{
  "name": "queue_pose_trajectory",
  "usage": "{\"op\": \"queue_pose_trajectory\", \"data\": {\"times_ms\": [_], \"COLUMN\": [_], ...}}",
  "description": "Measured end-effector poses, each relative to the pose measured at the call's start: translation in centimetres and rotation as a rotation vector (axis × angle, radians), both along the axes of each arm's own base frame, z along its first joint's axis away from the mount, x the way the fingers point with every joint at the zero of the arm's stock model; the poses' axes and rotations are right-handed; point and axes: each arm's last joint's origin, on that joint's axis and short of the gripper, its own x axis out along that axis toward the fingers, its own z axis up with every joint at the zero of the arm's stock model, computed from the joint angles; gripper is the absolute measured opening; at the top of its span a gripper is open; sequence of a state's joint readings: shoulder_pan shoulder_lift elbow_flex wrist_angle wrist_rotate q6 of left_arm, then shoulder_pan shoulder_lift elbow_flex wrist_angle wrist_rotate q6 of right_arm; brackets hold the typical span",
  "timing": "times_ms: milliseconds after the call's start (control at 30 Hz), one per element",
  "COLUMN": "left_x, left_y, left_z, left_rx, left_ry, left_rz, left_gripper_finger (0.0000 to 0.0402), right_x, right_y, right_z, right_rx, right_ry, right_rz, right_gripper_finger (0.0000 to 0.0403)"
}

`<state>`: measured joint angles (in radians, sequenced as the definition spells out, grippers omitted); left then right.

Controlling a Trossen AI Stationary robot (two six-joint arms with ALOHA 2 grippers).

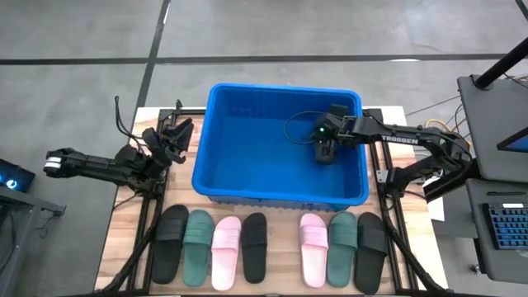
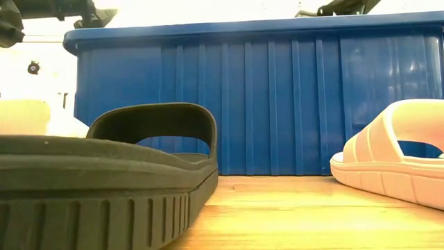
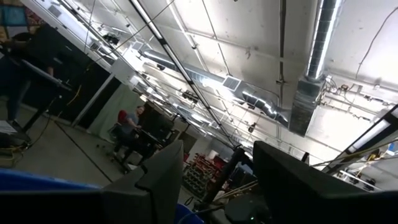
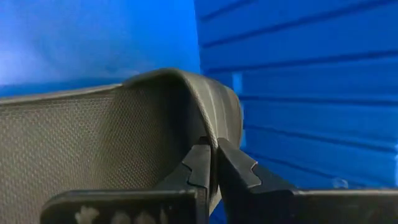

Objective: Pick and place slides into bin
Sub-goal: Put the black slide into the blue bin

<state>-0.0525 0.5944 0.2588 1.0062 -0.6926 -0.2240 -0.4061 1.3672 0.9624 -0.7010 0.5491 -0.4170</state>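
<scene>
The blue bin [image 1: 216,177] stands mid-table. My right gripper [image 1: 327,142] reaches into its right half, shut on a black slide [image 1: 324,155]; the right wrist view shows that slide [image 4: 93,143] against the bin's ribbed wall [image 4: 298,93]. Several more slides lie soles down in a row along the near edge, among them a black one [image 1: 171,245], a green one [image 1: 198,247] and a pink one [image 1: 226,252]. My left gripper [image 1: 171,136] waits open just left of the bin, its fingers [image 3: 161,180] tipped up at the ceiling. My right gripper pinches the curved strap's edge [image 4: 214,127] of the black slide between its two fingers [image 4: 199,165]. It comes slanting down from the table's right side. The slide hangs inside the bin's walls. Whether its lower end touches the bin's floor I cannot tell.
In the low view a black slide [image 2: 104,173] and a pink slide [image 2: 395,160] lie close before the bin's near wall [image 2: 263,97]. A desk with a keyboard [image 1: 503,227] stands right of the table. A seated person [image 3: 127,124] shows far off in the room.
</scene>
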Motion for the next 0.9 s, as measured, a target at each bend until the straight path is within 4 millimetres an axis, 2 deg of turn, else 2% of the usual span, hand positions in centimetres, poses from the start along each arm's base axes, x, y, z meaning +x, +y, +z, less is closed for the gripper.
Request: {"op": "queue_pose_trajectory", "data": {"times_ms": [900], "left_x": [1.4], "left_y": [-0.1], "left_z": [-0.8], "left_rx": [-0.001], "left_ry": [0.069], "left_rz": [-0.002], "left_gripper_finger": [0.018], "right_x": [-1.8], "right_y": [-1.7], "right_z": [-5.3], "right_rx": [0.003], "right_ry": [0.155], "right_rz": [0.113], "right_gripper_finger": [0.0011]}}
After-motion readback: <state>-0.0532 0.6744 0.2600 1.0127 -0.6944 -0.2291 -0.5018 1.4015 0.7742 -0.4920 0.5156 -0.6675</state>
